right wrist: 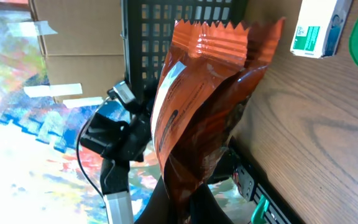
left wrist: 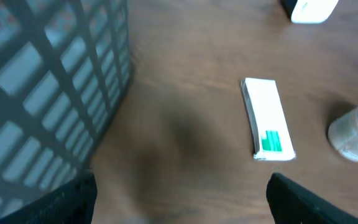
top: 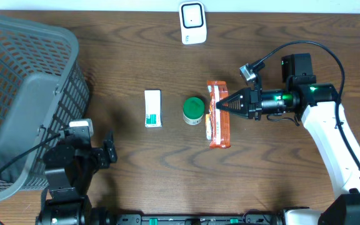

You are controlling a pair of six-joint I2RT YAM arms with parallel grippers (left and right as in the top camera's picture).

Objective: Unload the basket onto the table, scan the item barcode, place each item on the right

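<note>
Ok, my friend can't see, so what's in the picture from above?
The right gripper pinches an orange packet at a wooden table. Beside it sit a green-lidded jar and a white box, with a scanner at the far edge and a grey basket on the left.

- Overhead: evenly, softly lit from above; only faint shadows, darkest beside the basket [top: 24, 94] on the wooden table [top: 136, 175].
- From the left wrist: soft and slightly blurred throughout; basket mesh close and out of focus; a dim shadow patch on the wood.
- From the right wrist: glossy glare streaks on the orange packet [right wrist: 197, 106]; overexposed and washed out at the far left.
</note>
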